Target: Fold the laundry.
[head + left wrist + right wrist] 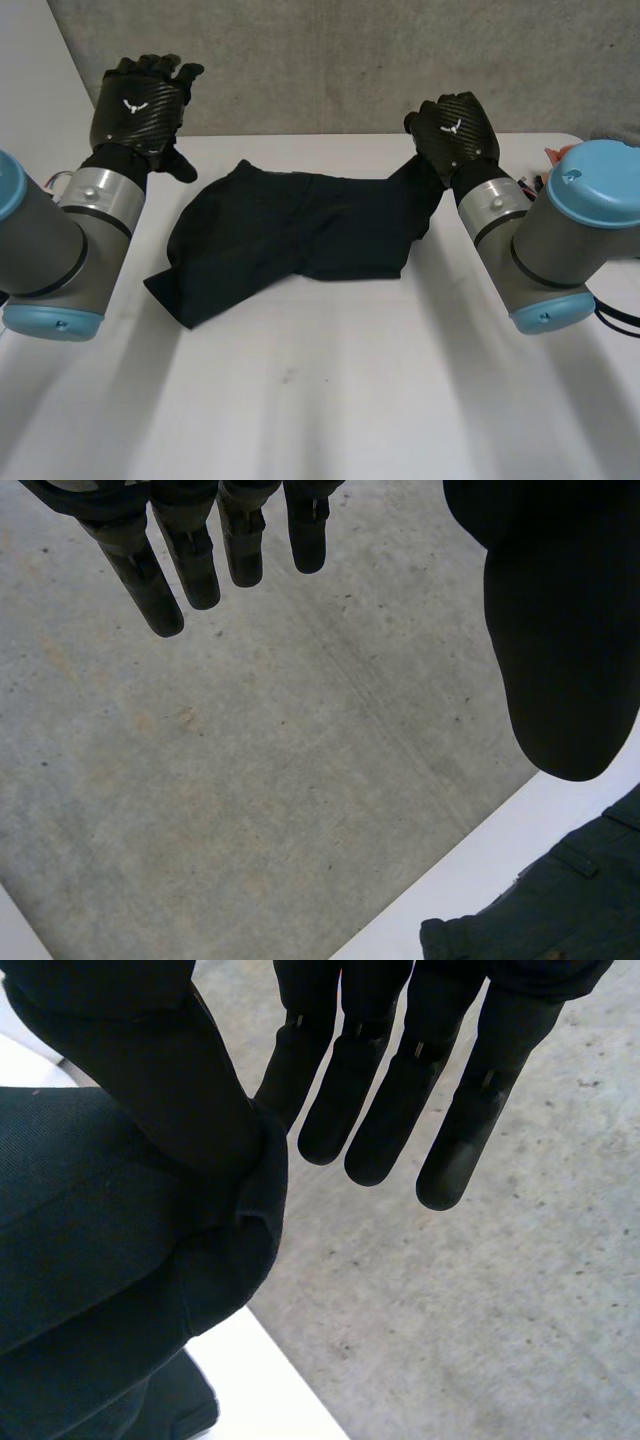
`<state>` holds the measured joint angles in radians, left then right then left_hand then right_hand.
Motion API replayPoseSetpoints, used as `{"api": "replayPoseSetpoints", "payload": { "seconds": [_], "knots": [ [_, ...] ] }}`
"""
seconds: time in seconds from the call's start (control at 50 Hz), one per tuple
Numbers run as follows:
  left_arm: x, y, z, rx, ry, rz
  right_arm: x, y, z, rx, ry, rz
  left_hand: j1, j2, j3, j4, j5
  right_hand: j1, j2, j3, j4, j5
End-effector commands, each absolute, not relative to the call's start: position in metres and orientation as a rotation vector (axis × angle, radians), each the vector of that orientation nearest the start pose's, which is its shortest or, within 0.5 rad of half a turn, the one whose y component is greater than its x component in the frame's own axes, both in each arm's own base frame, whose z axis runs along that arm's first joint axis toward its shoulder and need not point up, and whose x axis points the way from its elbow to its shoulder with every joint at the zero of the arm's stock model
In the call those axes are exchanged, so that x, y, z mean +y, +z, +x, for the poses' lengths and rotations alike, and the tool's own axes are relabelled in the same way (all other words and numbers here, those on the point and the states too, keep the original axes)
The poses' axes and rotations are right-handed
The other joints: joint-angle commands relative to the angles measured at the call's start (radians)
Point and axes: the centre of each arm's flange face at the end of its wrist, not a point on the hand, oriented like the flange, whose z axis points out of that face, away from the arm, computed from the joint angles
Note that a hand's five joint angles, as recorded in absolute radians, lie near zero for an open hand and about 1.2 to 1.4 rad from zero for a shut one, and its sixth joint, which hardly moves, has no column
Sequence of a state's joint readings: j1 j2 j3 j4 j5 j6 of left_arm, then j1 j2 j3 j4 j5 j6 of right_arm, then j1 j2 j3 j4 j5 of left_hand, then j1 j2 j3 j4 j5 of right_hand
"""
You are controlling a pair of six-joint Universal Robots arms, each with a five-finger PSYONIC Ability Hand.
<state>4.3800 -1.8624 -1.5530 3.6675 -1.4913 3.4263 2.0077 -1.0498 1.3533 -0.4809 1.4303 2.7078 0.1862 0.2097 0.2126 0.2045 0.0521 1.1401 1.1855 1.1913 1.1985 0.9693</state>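
Note:
A dark crumpled garment (300, 235) lies across the back half of the white table (320, 400). My right hand (455, 130) is at the garment's far right end, lifted off the table; in its wrist view the thumb presses a fold of the cloth (90, 1220) against straight fingers (390, 1110), so the hand is shut on it. My left hand (140, 105) hovers above the table's back left corner, clear of the cloth. Its fingers (190, 560) are straight and spread from the thumb (560, 630), holding nothing. An edge of the garment (560, 900) shows below that thumb.
The table's back edge runs just behind the garment, with grey concrete (250, 780) beyond it. A small orange-red object (550, 155) lies at the table's right edge behind my right arm. The front half of the table is bare white surface.

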Motion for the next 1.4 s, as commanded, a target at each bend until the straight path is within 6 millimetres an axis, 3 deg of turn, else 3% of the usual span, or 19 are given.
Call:
{"api": "replayPoseSetpoints", "payload": {
  "seconds": [0.02,0.08,0.16,0.22,0.3,0.38,0.42,0.46,0.52,0.66,0.84,0.96,1.1,1.18,1.4],
  "knots": [
    [-0.317,0.279,-0.241,1.831,-2.561,0.652,-0.289,0.211,0.318,1.817,-2.109,-1.086,-0.012,-0.035,-0.038,-0.03,-0.052,0.256,0.211,0.205,0.198,0.252],
    [-0.316,0.284,-0.235,1.819,-2.569,0.633,-0.268,0.216,0.326,1.81,-2.044,-1.102,-0.012,-0.035,-0.038,-0.03,-0.052,0.256,0.211,0.205,0.198,0.252],
    [-0.316,0.292,-0.226,1.814,-2.581,0.589,-0.217,0.234,0.354,1.711,-1.916,-1.013,-0.012,-0.035,-0.038,-0.03,-0.052,0.256,0.211,0.205,0.198,0.252],
    [-0.316,0.296,-0.221,1.822,-2.589,0.552,-0.19,0.232,0.371,1.67,-1.813,-0.991,-0.012,-0.035,-0.038,-0.03,-0.052,0.256,0.211,0.205,0.198,0.252],
    [-0.314,0.304,-0.209,1.86,-2.597,0.484,-0.137,0.213,0.403,1.616,-1.619,-1.016,-0.012,-0.035,-0.038,-0.03,-0.052,0.256,0.211,0.205,0.198,0.252],
    [-0.309,0.305,-0.204,1.911,-2.595,0.448,-0.12,0.186,0.42,1.64,-1.531,-1.091,-0.012,-0.035,-0.038,-0.03,-0.052,0.256,0.211,0.205,0.198,0.252],
    [-0.306,0.304,-0.203,1.932,-2.59,0.444,-0.12,0.178,0.423,1.677,-1.51,-1.122,-0.012,-0.035,-0.038,-0.03,-0.052,-0.03,-0.076,-0.081,-0.089,-0.034],
    [-0.302,0.302,-0.203,1.966,-2.571,0.445,-0.127,0.179,0.421,1.741,-1.503,-1.136,-0.012,-0.035,-0.038,-0.03,-0.052,-0.668,-0.714,-0.719,-0.727,-0.672],
    [-0.295,0.297,-0.203,2.019,-2.535,0.46,-0.146,0.194,0.41,1.821,-1.531,-1.091,-0.012,-0.035,-0.038,-0.03,-0.052,-0.966,-1.011,-1.017,-1.024,-0.969],
    [-0.271,0.295,-0.208,2.148,-2.457,0.504,-0.19,0.25,0.372,1.8,-1.644,-0.987,-0.012,-0.035,-0.038,-0.03,-0.052,-0.966,-1.011,-1.017,-1.024,-0.969],
    [-0.221,0.28,-0.231,2.445,-2.233,0.678,-0.241,0.269,0.317,1.939,-1.709,-1.093,-0.012,-0.035,-0.038,-0.03,-0.052,-0.966,-1.011,-1.017,-1.024,-0.969],
    [-0.177,0.258,-0.251,2.712,-1.996,0.779,-0.28,0.246,0.297,1.976,-1.825,-1.397,-0.012,-0.035,-0.038,-0.03,-0.052,-0.966,-1.011,-1.017,-1.024,-0.969],
    [-0.147,0.229,-0.274,2.829,-1.812,0.839,-0.317,0.199,0.301,1.836,-1.926,-1.669,-0.012,-0.035,-0.038,-0.03,-0.052,-0.966,-1.011,-1.017,-1.024,-0.969],
    [-0.146,0.209,-0.286,2.802,-1.747,0.866,-0.331,0.174,0.31,1.756,-1.949,-1.686,-0.012,-0.035,-0.038,-0.03,-0.052,-0.966,-1.011,-1.017,-1.024,-0.969],
    [-0.175,0.163,-0.308,2.678,-1.718,0.813,-0.365,0.128,0.336,1.665,-2.01,-1.679,-0.012,-0.035,-0.038,-0.03,-0.052,-0.837,-0.882,-0.888,-0.895,-0.84]
  ]
}}
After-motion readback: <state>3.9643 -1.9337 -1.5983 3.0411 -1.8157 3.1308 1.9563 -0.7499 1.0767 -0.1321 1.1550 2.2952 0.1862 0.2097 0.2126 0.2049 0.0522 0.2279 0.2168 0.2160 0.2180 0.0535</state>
